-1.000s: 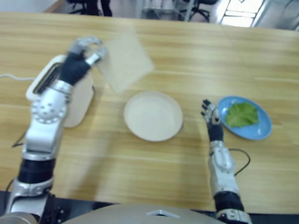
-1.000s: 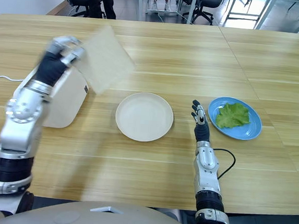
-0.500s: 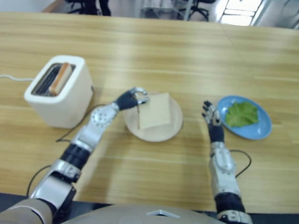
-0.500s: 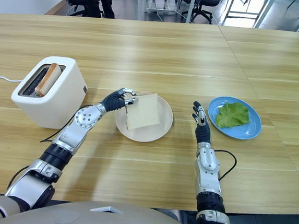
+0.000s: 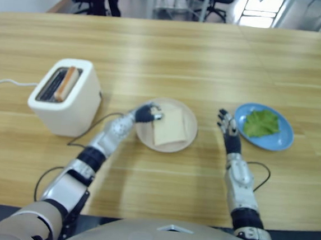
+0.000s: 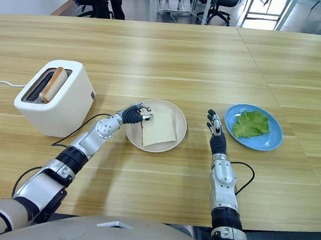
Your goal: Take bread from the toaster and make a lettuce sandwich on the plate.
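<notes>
So we're looking at a pale wooden worktop [image 6: 154, 58] made of long planks with a visible grain. Toward its left edge sits the toaster [image 6: 54, 108], a white boxy thing with rounded corners and a smooth shell. One browned slice [image 6: 52, 83] stands upright in a slot. A thin white cord [image 6: 0, 84] runs from it toward the left edge.

Mid-worktop, closer to the near edge, there's the beige plate [image 6: 173, 113], round, matte, with a shallow raised rim. A square bread slice [image 6: 160, 128] lies flat on it, pale with a slightly darker crust line, turned a bit askew.

The left robot hand [image 6: 134, 114] sits over the plate's left rim, right against the slice's far-left corner. Honestly we can't tell whether it's grasping the slice or has let go of it.

The right robot hand [image 6: 215, 129] is released and holds nothing. It's stretched out flat, pointing toward the far edge, in the gap between the two plates.

Just to its right is the blue plate [image 6: 263, 143], glossy and round, with a crinkly green lettuce leaf [image 6: 250, 123] lying on it. The two plates are well apart.
</notes>
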